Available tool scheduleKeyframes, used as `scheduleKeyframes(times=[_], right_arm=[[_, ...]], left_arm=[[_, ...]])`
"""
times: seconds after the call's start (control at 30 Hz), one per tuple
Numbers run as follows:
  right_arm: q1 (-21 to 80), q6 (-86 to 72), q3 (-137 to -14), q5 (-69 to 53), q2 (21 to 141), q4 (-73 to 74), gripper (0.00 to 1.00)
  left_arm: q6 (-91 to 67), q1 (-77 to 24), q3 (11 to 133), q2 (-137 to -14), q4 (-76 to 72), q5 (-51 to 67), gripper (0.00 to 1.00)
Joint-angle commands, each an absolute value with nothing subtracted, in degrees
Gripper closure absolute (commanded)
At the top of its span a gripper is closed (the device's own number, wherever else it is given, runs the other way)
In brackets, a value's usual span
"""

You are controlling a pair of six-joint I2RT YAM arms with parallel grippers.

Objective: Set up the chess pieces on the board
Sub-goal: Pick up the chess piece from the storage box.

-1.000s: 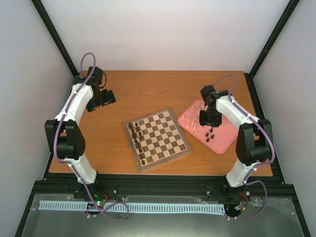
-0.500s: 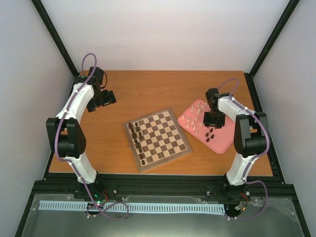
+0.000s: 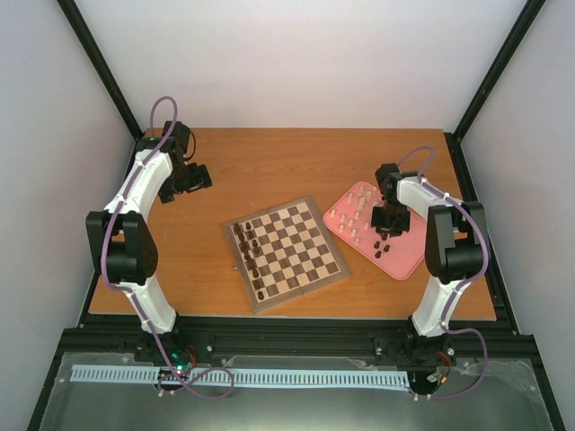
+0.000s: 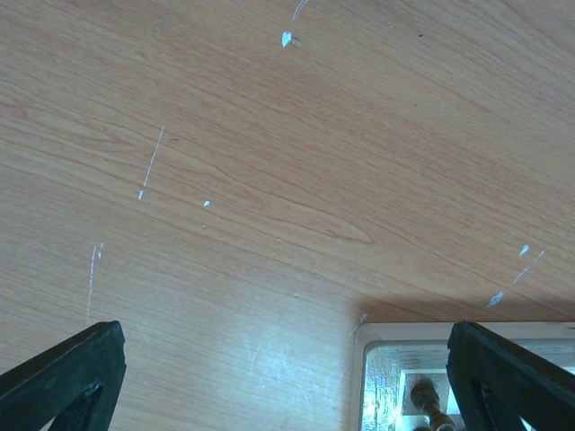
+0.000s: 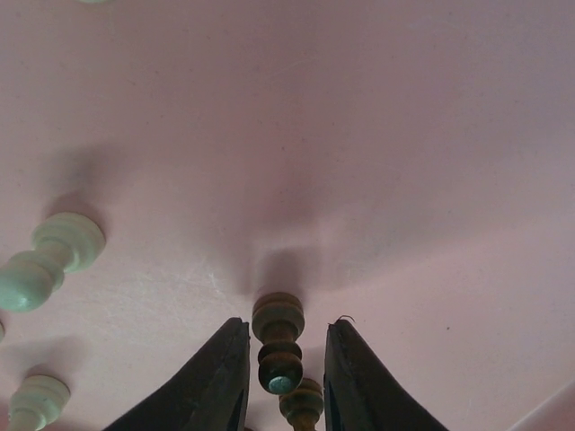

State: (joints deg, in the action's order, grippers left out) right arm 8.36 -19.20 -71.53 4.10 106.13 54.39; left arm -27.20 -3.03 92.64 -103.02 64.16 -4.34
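The right gripper (image 5: 286,327) points down into the pink tray (image 5: 377,135), its jaws narrowly apart around a dark brown chess piece (image 5: 278,357) at the bottom centre of the wrist view, with a slim gap on either side. Cream pieces (image 5: 52,259) stand to the lower left. In the top view the board (image 3: 301,247) lies mid-frame on the bench (image 3: 269,162), just left of the tray, with dark pieces (image 3: 249,256) along its left edge. The left gripper (image 3: 191,178) hangs spread wide over bare wood at upper left.

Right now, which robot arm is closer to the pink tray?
Right. The right gripper hangs over the pink tray, straddling a dark pawn; the left gripper is far across the table.
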Motion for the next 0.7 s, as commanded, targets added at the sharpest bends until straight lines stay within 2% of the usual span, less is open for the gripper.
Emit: scheduleKeyframes(times=[0.0, 0.07, 0.33, 0.53, 0.67], right_arm=[[7.65, -18.73, -70.72, 3.67, 106.78, 54.05, 0.75], [7.65, -18.85, -70.35, 3.58, 106.63, 53.87, 0.77], [7.65, -18.6, -70.46, 3.42, 105.31, 54.18, 0.97], [9.41, -19.47, -75.13, 6.41, 99.67, 59.74, 0.97], [16.28, -21.06, -84.3, 6.93, 97.15, 67.02, 0.97]], left_arm=[[-27.1, -3.41, 95.36, -103.62, 64.69, -4.61, 0.0], [-27.11, -3.41, 95.32, -103.55, 64.69, -4.66, 0.0], [-27.18, -3.36, 94.41, -103.1, 64.34, -4.33, 0.0], [-27.16, -3.39, 94.39, -102.85, 64.34, -4.09, 0.0], [-27.16, -3.34, 94.4, -102.47, 64.34, -4.34, 0.0]])
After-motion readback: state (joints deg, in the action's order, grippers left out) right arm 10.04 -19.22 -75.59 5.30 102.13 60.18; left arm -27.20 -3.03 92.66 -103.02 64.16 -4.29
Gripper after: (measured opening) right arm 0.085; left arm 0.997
